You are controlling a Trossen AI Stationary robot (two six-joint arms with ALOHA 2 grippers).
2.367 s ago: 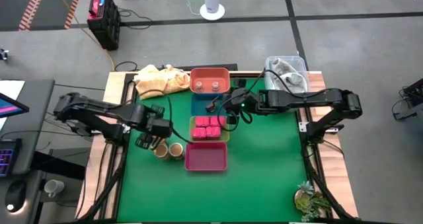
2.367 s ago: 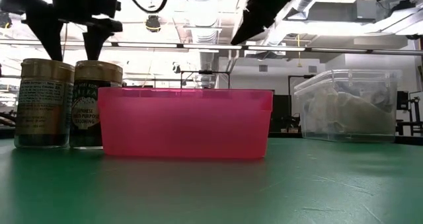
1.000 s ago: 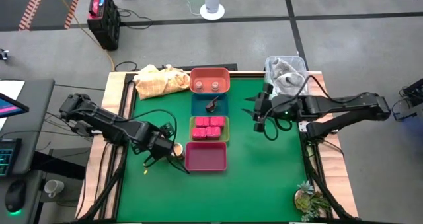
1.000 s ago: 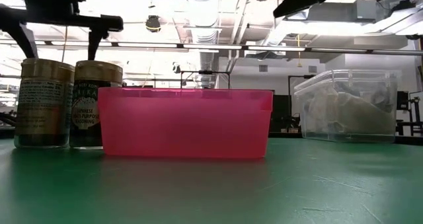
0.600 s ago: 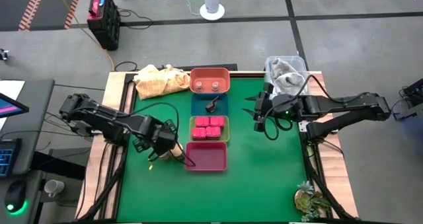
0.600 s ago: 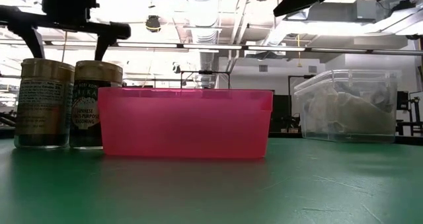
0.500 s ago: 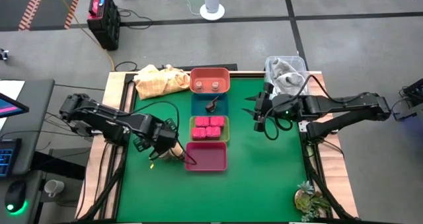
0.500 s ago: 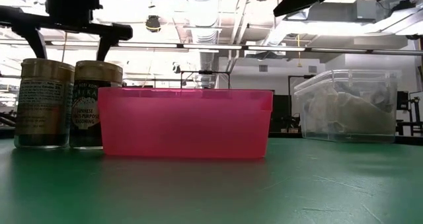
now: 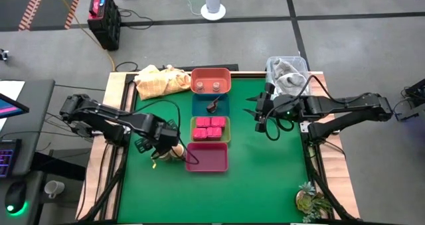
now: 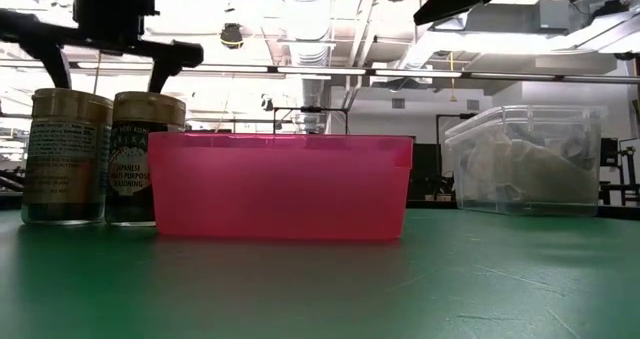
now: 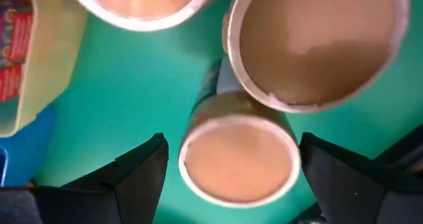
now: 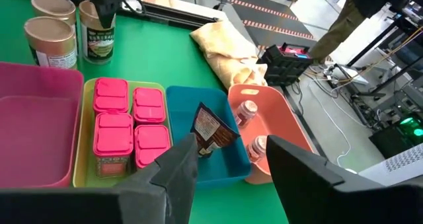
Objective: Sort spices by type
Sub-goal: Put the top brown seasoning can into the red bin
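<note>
- My left claw (image 9: 164,149) hangs over the tan spice jars (image 10: 146,159), which stand on the green tabletop (image 9: 265,178) just beside the magenta tray (image 9: 207,157); its fingers (image 11: 135,178) are spread apart on either side of one jar's cream lid (image 11: 238,159), not touching it.
- Four pink blocks (image 9: 210,129) fill the yellow-green tray (image 12: 84,145).
- A dark packet (image 12: 210,133) leans in the blue tray (image 9: 222,106).
- Two small jars (image 9: 208,86) lie in the salmon tray (image 9: 210,73).
- My right claw (image 9: 260,116) waits with fingers apart, well clear of the trays.
</note>
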